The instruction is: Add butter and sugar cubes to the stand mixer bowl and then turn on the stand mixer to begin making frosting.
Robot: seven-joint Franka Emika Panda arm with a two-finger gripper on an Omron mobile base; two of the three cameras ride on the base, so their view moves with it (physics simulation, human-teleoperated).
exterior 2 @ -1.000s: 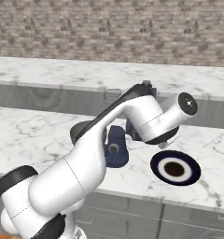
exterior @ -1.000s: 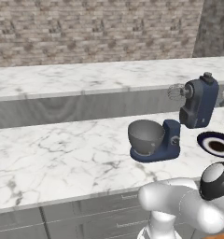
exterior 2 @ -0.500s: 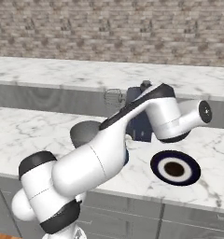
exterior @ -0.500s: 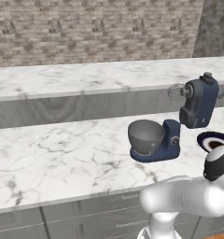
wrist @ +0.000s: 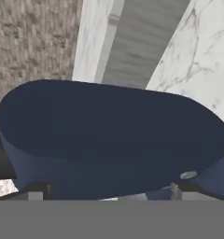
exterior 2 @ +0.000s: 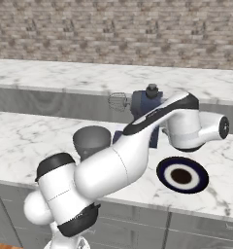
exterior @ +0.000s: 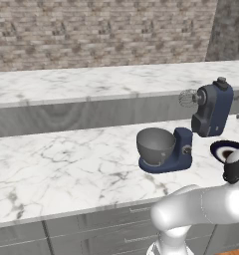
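- Change: over the last second the arm [exterior 2: 138, 146] has been swung to the right across both base views. In the right base view its wrist was in front of the mixer [exterior: 201, 124] a second ago; it is now set to the mixer's right, above the plate [exterior 2: 182, 176]. In the left base view the wrist end has been carried towards the right edge.
- Unchanged: mixer, bowl [exterior: 155, 146], plate and counter [exterior: 66, 164] are seen where they were; nothing has been moved.
- Meaning for the task: no butter or sugar cubes can be made out, and the bowl appears empty. The swing is judged to be a repositioning beside the mixer, perhaps towards its controls or towards ingredients out of frame; which cannot be told. The task is judged to be at an early stage.
- Mixer: navy, head tilted back, whisk [exterior: 187, 98] raised clear of the bowl. Bowl seated on the mixer's base, on the near counter.
- Hand [wrist: 109, 192]: spread to its widest, tips well apart at the bottom of the hand view. Nothing is held. The mixer's dark blue body [wrist: 114, 135] is faced closely; contact cannot be confirmed.
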